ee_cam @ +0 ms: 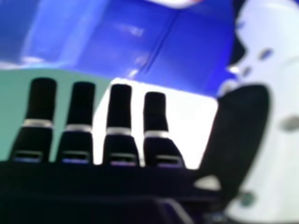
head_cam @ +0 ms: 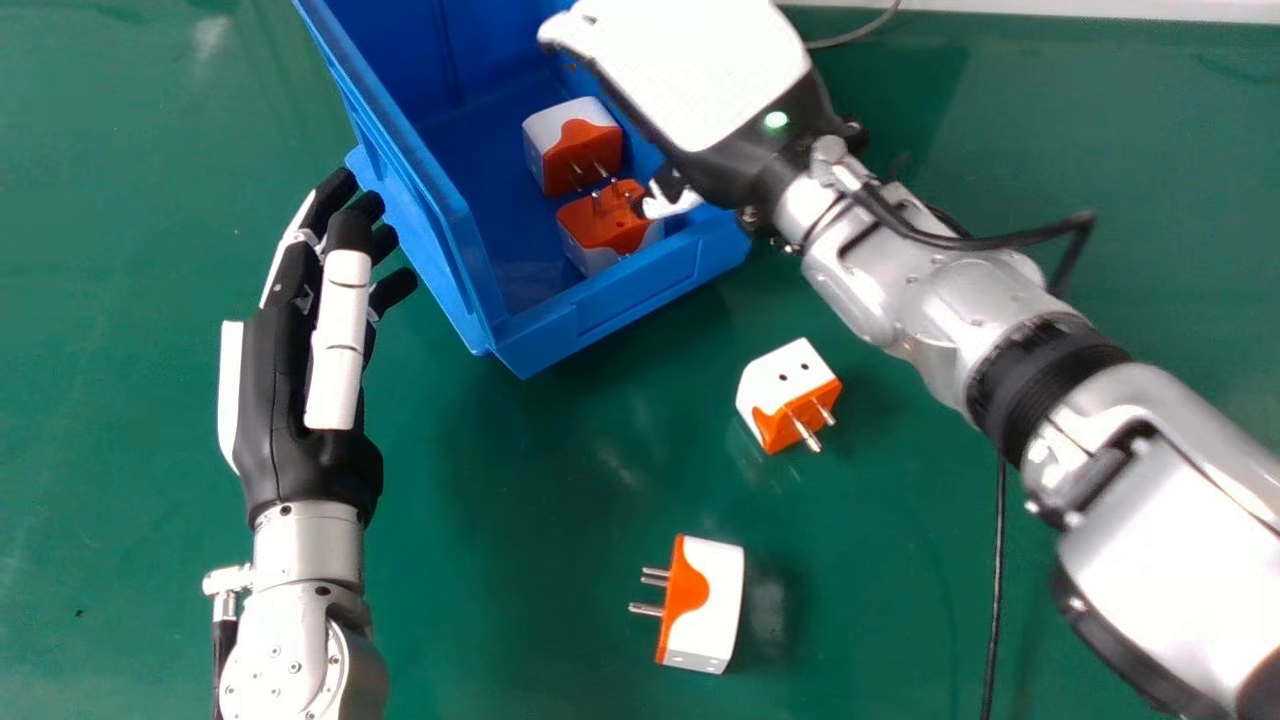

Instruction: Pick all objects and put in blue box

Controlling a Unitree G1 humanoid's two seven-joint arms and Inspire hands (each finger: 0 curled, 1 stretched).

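Right hand: straight-fingered, slightly spread, above the interior, probably for a low release
Nearer boxed plug adapter: close beside the thumb
Farther boxed plug adapter: at 11 o'clock from it
Blue box: open upward, to catch drops
First loose plug adapter: box's 4 o'clock
Second loose plug adapter: 5 o'clock
Left hand: idle, 8 o'clock

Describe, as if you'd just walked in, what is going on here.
A robot is collecting plug adapters in a blue box. Its right hand is at the box, close to the nearer adapter inside; whether it grips that one, I can't tell. Another adapter lies just behind. Two more, white-and-orange, await on the green table. The open left hand is beside the box.
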